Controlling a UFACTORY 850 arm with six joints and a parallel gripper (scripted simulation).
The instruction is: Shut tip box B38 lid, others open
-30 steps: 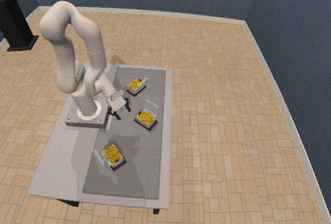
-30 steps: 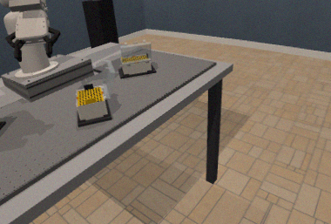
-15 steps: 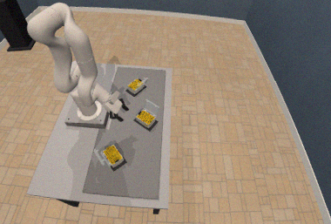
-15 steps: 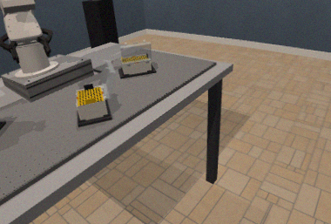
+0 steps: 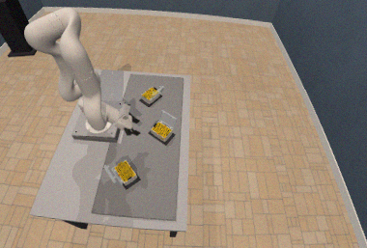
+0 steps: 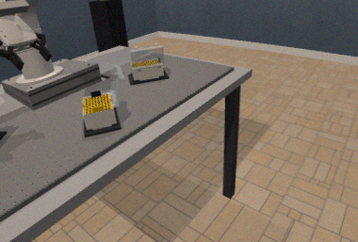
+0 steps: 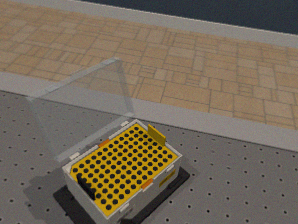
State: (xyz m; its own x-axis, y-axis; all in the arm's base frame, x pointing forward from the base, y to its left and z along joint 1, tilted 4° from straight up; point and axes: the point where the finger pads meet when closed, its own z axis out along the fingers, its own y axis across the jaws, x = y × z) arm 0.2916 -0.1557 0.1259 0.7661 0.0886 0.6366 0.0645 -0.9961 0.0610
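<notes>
Three tip boxes with yellow racks sit on dark holder plates on the grey mat: the far box [image 5: 151, 95], the middle box [image 5: 161, 129] and the near box [image 5: 124, 171]. All three clear lids stand open. My gripper [image 5: 127, 119] is open and empty, raised beside the arm's base, a short way from the middle box; it also shows at the left edge of the exterior view [image 6: 24, 52]. The wrist view shows one box [image 7: 125, 172] with its lid [image 7: 82, 112] raised on the left and a white sticker [image 7: 167, 180] on its right wall. The ID is too small to read.
The arm's base plate [image 5: 97, 131] lies left of the mat. The table's far edge [image 7: 200, 117] runs just behind the box in the wrist view, with brick floor beyond. A black pedestal [image 6: 108, 24] stands behind the table.
</notes>
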